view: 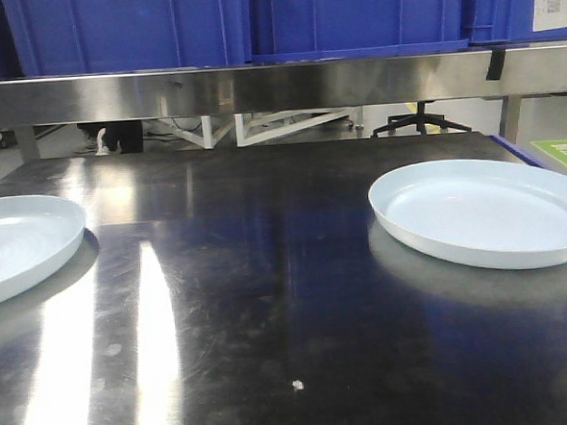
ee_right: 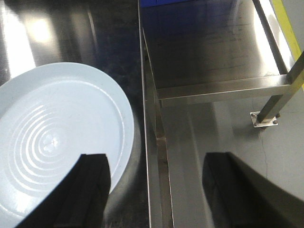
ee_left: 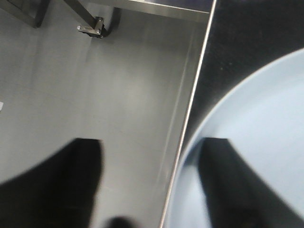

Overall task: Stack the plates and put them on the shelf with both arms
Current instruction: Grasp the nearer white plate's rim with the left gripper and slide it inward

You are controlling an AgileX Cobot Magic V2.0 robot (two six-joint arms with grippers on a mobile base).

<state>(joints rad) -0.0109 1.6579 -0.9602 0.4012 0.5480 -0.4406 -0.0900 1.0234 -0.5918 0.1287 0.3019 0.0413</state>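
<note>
Two pale bluish-white plates lie apart on the dark steel tabletop (view: 270, 300): the left plate (view: 16, 243) and the right plate (view: 486, 210). The shelf's brushed steel rail (view: 257, 87) runs across the back above the table. No gripper shows in the front view. My left gripper (ee_left: 151, 142) is open and straddles the table's left edge, with one finger over the left plate (ee_left: 256, 142) and the other off the table. My right gripper (ee_right: 156, 159) is open across the table's right edge, with its left finger over the rim of the right plate (ee_right: 52, 137).
Blue plastic crates (view: 253, 22) stand on top of the shelf. Past the table's right edge sits a lower steel surface (ee_right: 213, 47) with a bolted leg foot (ee_right: 263, 118). Grey floor and a metal leg's foot plate lie beyond the left edge.
</note>
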